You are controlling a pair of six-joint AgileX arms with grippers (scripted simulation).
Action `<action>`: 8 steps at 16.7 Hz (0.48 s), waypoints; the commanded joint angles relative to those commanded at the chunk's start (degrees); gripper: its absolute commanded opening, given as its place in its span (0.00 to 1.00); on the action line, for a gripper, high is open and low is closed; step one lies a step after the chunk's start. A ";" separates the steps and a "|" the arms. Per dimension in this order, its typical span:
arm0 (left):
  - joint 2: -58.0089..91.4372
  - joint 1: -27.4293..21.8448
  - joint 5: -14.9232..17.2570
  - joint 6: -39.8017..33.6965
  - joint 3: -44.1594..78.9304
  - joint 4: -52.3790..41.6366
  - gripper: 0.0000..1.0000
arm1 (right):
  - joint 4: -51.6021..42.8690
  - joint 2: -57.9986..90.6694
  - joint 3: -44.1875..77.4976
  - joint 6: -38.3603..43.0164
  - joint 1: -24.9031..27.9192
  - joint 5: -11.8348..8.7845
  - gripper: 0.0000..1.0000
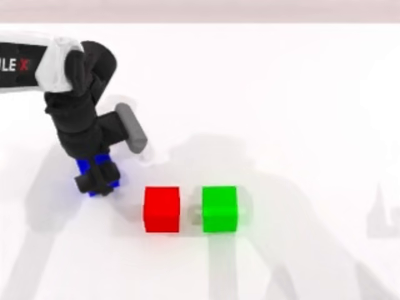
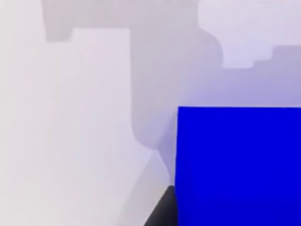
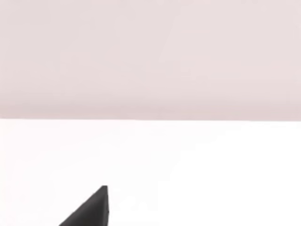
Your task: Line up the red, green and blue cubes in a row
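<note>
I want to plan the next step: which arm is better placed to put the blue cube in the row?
Left. The left gripper is around the blue cube, just left of the red cube and green cube. The right arm is outside the top view.

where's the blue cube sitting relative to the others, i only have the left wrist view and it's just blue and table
Observer: In the top view the blue cube is left of the red cube, slightly farther back.
Operator: and green
Observer: The green cube sits right of red, level with it, a small gap between.
Operator: what's on the blue one
Observer: The left gripper is right over it, fingers straddling it.
</note>
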 joint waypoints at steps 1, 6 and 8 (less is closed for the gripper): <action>0.00 0.00 0.00 0.00 0.00 0.00 0.25 | 0.00 0.00 0.00 0.00 0.00 0.00 1.00; 0.00 0.00 0.00 0.00 0.00 0.00 0.00 | 0.00 0.00 0.00 0.00 0.00 0.00 1.00; 0.00 0.00 0.00 0.00 0.00 0.00 0.00 | 0.00 0.00 0.00 0.00 0.00 0.00 1.00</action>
